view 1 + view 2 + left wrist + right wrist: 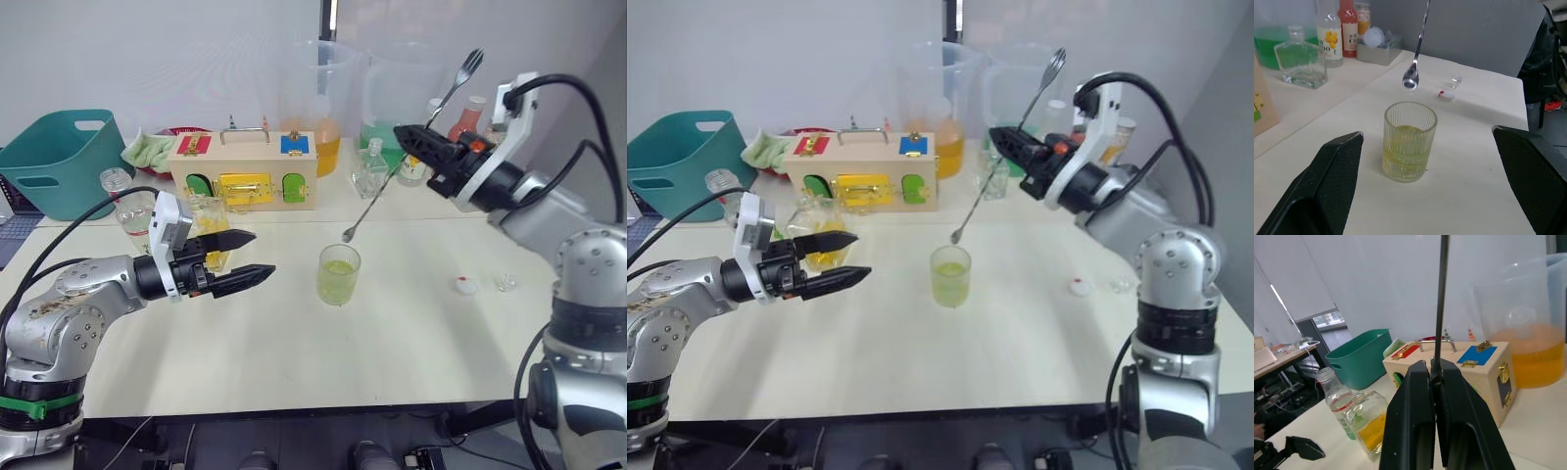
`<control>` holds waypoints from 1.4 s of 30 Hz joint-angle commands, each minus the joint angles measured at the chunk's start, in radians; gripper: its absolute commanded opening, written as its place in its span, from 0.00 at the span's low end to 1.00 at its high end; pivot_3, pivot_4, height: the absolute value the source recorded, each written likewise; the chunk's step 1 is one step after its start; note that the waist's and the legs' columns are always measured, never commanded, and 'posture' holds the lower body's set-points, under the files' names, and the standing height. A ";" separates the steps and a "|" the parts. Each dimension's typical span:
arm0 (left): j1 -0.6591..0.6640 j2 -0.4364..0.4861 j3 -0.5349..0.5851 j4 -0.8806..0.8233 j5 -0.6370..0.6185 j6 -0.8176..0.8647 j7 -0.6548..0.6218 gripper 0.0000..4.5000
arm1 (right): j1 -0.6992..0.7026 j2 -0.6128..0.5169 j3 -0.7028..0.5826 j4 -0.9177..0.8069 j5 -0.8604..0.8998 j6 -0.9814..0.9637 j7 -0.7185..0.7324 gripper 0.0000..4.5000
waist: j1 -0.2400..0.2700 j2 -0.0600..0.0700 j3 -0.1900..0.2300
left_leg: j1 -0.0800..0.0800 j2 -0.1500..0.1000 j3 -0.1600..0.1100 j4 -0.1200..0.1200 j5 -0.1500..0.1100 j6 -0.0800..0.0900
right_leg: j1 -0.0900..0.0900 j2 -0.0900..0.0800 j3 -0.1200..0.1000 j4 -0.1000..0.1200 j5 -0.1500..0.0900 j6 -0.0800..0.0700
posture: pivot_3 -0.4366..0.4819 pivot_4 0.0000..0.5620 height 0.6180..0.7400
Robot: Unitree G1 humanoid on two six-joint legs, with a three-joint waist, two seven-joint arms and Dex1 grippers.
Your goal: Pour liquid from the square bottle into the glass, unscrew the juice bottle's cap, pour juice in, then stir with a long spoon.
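Observation:
The glass (339, 274) stands mid-table, about two-thirds full of yellow-green drink. My right gripper (404, 139) is shut on the stem of the long spoon (377, 194), which slants down with its bowl (1410, 78) hanging just above and behind the glass rim. To the glass's left, my left gripper (265, 253) hovers open and holds nothing. Behind it stand the square bottle (208, 227) with yellow liquid and the uncapped juice bottle (132, 211). The white cap (466, 286) lies on the table right of the glass.
A wooden latch box (243, 171) and a teal basket (59, 162) sit at the back left. Two big clear jugs (318, 98) with orange and green liquid, a small clear flask (371, 168) and other bottles line the back. A tiny clear stopper (506, 282) lies by the cap.

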 commanded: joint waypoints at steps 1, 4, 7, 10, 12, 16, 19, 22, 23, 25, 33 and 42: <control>-0.002 0.006 0.014 -0.025 0.004 -0.032 -0.011 0.99 | -0.015 -0.010 -0.005 -0.020 -0.040 0.006 0.050 0.00 | 0.000 0.000 0.000 | 0.000 0.000 0.000 0.000 0.000 0.000 | 0.000 0.000 0.000 0.000 0.000 0.000 | 0.48 0.27 1.00; 0.013 0.025 -0.035 -0.039 0.065 -0.062 -0.026 0.99 | 0.001 -0.010 0.043 -0.052 -0.105 0.012 0.088 0.00 | 0.000 0.000 0.000 | 0.000 0.000 0.000 0.000 0.000 0.000 | 0.000 0.000 0.000 0.000 0.000 0.000 | 0.48 0.27 1.00; 0.015 0.027 -0.054 -0.039 0.087 -0.079 -0.036 0.99 | 0.009 0.010 0.060 -0.066 -0.134 0.018 0.110 0.00 | -0.001 0.000 0.000 | 0.000 0.000 0.000 0.000 0.000 0.000 | 0.000 0.000 0.000 0.000 0.000 0.000 | 0.48 0.27 1.00; 0.016 0.024 -0.060 -0.039 0.098 -0.089 -0.043 0.99 | 0.010 0.022 0.061 -0.072 -0.155 0.025 0.124 0.00 | 0.000 0.000 0.000 | -0.001 0.000 0.000 0.000 0.000 0.000 | -0.001 0.000 0.000 0.001 0.000 0.000 | 0.48 0.27 1.00; 0.024 0.012 -0.063 -0.038 0.110 -0.104 -0.036 0.99 | 0.023 0.026 0.096 -0.094 -0.200 0.020 0.140 0.00 | 0.000 0.000 0.000 | -0.001 0.000 0.000 0.000 0.000 0.000 | -0.001 0.000 0.000 0.001 0.000 0.000 | 0.48 0.27 1.00; 0.047 0.001 -0.067 -0.035 0.133 -0.136 -0.041 0.99 | 0.042 0.027 0.157 -0.131 -0.278 0.014 0.177 0.00 | 0.000 0.000 0.000 | -0.001 0.000 0.000 0.000 0.000 0.000 | -0.001 0.000 0.000 0.001 0.000 0.000 | 0.48 0.27 1.00; 0.057 0.002 -0.068 -0.024 0.153 -0.155 -0.040 0.99 | 0.040 0.024 0.213 -0.143 -0.366 -0.010 0.207 0.00 | -0.001 0.000 0.000 | -0.001 0.000 0.000 0.000 0.000 0.000 | -0.001 0.000 0.000 0.001 0.000 0.000 | 0.48 0.27 1.00; 0.058 -0.002 -0.065 -0.017 0.154 -0.161 -0.041 0.99 | 0.036 0.035 0.245 -0.144 -0.430 -0.031 0.235 0.00 | 0.000 0.000 0.000 | -0.001 0.000 0.000 0.000 0.000 0.000 | -0.001 0.000 0.000 0.001 0.000 0.000 | 0.48 0.27 1.00; 0.057 -0.003 -0.064 -0.016 0.155 -0.162 -0.042 0.99 | 0.038 0.028 0.272 -0.145 -0.469 -0.049 0.254 0.00 | 0.000 0.000 0.000 | -0.001 0.000 0.000 0.000 0.000 0.000 | -0.001 0.000 0.000 0.001 0.000 0.000 | 0.48 0.27 1.00; 0.054 -0.002 -0.065 -0.012 0.156 -0.161 -0.045 0.99 | 0.046 0.031 0.313 -0.138 -0.539 -0.092 0.280 0.00 | 0.001 0.000 0.000 | -0.001 0.000 0.000 0.000 0.000 0.000 | -0.001 0.000 0.000 0.001 0.000 0.000 | 0.48 0.27 1.00; 0.038 0.011 -0.066 -0.005 0.154 -0.149 -0.042 0.99 | 0.076 0.169 0.324 -0.064 -0.684 -0.303 0.325 0.00 | 0.000 0.000 0.000 | -0.001 0.000 0.000 0.000 0.000 0.000 | -0.001 0.000 0.000 0.001 0.000 0.000 | 0.48 0.27 1.00; 0.012 0.015 -0.080 -0.006 0.161 -0.133 -0.030 0.99 | 0.124 0.277 0.303 -0.113 -0.636 -0.232 0.338 0.00 | -0.002 0.000 0.000 | 0.000 0.000 0.000 0.000 0.000 0.000 | -0.001 0.000 0.000 0.003 0.000 0.000 | 0.48 0.27 1.00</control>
